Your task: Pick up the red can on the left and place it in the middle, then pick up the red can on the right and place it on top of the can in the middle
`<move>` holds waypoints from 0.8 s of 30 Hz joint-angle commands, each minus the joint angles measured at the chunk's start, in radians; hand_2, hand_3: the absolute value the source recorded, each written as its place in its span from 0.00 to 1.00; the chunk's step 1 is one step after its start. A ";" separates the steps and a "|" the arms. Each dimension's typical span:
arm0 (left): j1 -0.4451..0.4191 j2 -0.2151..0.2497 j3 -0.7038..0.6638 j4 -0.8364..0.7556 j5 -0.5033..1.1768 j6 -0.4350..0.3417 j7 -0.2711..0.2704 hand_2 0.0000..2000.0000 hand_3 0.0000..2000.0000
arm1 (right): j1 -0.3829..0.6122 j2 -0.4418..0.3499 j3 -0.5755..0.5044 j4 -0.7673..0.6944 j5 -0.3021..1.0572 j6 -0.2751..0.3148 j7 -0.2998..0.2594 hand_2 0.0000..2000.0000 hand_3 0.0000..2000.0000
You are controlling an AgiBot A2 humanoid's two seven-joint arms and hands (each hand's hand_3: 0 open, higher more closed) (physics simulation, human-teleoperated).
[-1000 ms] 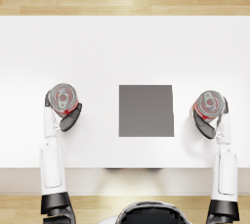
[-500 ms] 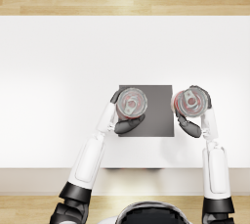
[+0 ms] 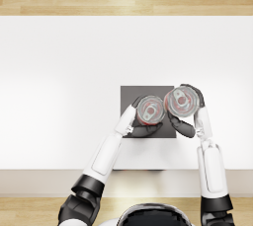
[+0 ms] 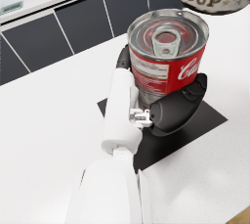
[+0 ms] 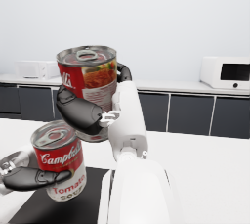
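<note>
Left hand (image 3: 146, 125): fingers wrapped round the side wall of the lower can, thumb on one side, the rest curled round the other; it grips about mid-height, as the left wrist view shows.
Lower can (image 3: 150, 109): red tomato soup tin, upright on the dark mat (image 3: 129, 96). In the right wrist view its base looks to sit on or just above the mat; contact cannot be told for sure.
Mat position: middle of the white table (image 3: 59, 72), so the first placement looks all but done; the left hand has not let go.
Upper can (image 3: 182, 99): same kind of tin, upright, held clear of the table and higher than the lower can, just beside it toward the robot's right, not yet over it.
Right hand (image 3: 186, 121): closed round the upper can's side wall at mid-height, fingers across the label.
Handling, judged: rigid metal wall, will not give under the fingers; likely full, so fairly heavy for its size. Glossy label, probably slick, so a firm wrap beats a fingertip pinch.
Where to hold, judged: side wall, middle of the height, leaving both end rims free. Lids are ringed with a pull tab (image 4: 166, 39); the raised rim should help seat one base on the other lid, but the footing is narrow.
Risk, judged: the left hand surrounds the lower can, close beside the upper one; an off-centre set-down could tip the stack.
</note>
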 commanded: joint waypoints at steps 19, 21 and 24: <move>-0.228 -0.119 -0.133 -0.419 0.000 0.061 0.051 0.00 0.00 | 0.157 -0.105 0.163 0.039 -0.001 -0.016 0.009 1.00 0.76; -0.328 -0.152 -0.262 -0.595 0.000 0.061 0.167 0.00 0.00 | 0.164 -0.112 0.157 0.023 -0.001 -0.045 -0.115 1.00 0.76; -0.424 -0.155 -0.447 -0.724 0.000 0.061 0.245 0.00 0.00 | 0.180 -0.126 0.165 -0.014 -0.001 -0.095 -0.259 1.00 0.76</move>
